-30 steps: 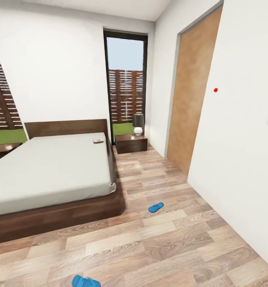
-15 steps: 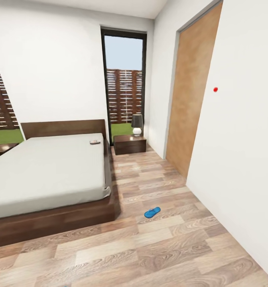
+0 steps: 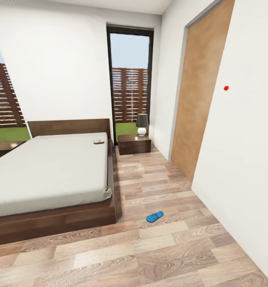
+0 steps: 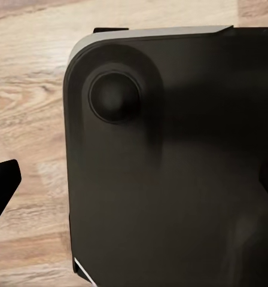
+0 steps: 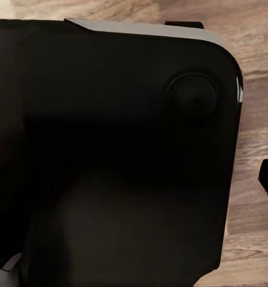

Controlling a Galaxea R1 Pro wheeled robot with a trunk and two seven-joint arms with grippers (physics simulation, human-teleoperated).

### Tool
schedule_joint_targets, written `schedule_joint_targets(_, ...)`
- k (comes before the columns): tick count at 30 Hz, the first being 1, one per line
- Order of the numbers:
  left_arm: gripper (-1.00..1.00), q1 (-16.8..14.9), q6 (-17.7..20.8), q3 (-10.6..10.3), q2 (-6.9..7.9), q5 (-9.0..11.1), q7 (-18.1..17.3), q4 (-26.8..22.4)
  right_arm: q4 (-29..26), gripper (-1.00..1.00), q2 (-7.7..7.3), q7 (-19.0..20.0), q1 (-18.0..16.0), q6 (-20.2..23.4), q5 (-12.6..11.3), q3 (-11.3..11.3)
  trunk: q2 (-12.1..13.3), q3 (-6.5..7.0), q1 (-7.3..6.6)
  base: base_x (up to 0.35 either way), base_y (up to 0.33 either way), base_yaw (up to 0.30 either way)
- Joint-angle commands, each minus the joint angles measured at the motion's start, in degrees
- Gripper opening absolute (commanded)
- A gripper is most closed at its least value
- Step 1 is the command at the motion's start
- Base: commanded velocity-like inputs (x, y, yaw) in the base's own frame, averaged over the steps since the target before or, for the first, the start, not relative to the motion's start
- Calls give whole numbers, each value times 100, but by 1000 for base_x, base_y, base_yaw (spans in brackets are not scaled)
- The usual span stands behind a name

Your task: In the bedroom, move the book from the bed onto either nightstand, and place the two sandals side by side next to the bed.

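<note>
Where planks run: bed (image 3: 50, 175), sandal (image 3: 154, 216).

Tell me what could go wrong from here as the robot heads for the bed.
One blue sandal lies on the floor in the aisle near the bed's foot corner, so the base might run over it. The book sits far up the mattress by the headboard, a long reach. The nightstand already carries a lamp, leaving little room.

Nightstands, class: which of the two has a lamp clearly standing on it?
The nightstand beside the tall window, between the bed and the wooden door; the other nightstand sits at the picture's edge.
</note>
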Motion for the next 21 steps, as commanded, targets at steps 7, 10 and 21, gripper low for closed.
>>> schedule_joint_targets(7, 100, 2, -11, -1, -2, 4, 4, -11, -7, 100, 18, -5, -1, 0, 16, 6, -2, -30, 0, 28, -21, 209)
schedule_joint_targets(10, 100, 2, -11, -1, -2, 4, 4, -13, -7, 100, 25, -5, -2, 0, 18, 7, -2, -41, 0, 12, -9, 222)
schedule_joint_targets(21, 100, 2, -12, -1, -1, 4, 4, -8, -6, 100, 34, -5, 2, 0, 29, 14, -2, -81, 0, 5, -3, 230)
